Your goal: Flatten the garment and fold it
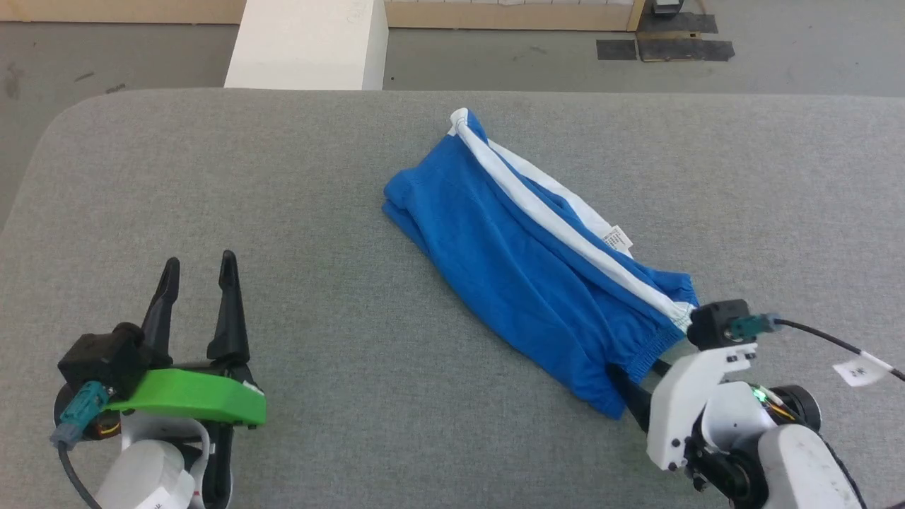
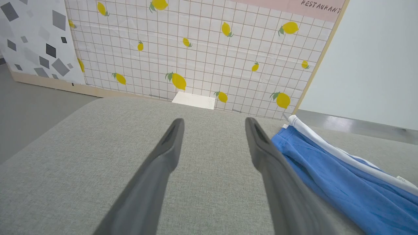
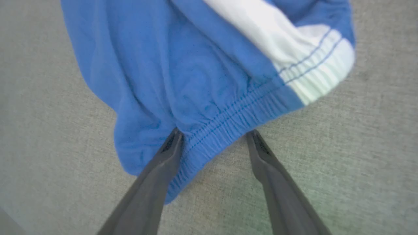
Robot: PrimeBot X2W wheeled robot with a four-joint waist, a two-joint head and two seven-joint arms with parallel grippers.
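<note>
Garment (image 1: 523,283): soft bright-blue shorts w/ white side bands, lying crumpled diagonally mid-table (image 1: 283,177). The table has a grey woven-cloth top w/ a rounded corner; grey floor (image 1: 495,63) beyond. Left gripper (image 1: 199,259) sits lower left, well apart from the shorts, fingers spread, holding nothing.

Left wrist view: lemon-print grid panel (image 2: 196,49) behind the table's far edge.

Right wrist view: right gripper (image 3: 214,131) has jaws wide, tips at the gathered elastic waistband, not clamped.

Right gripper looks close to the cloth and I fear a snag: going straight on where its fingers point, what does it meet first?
The garment: its gathered waistband edge lies right at the open right gripper's fingertips, seemingly touching one. The gripper's height over the fabric is unclear.
</note>
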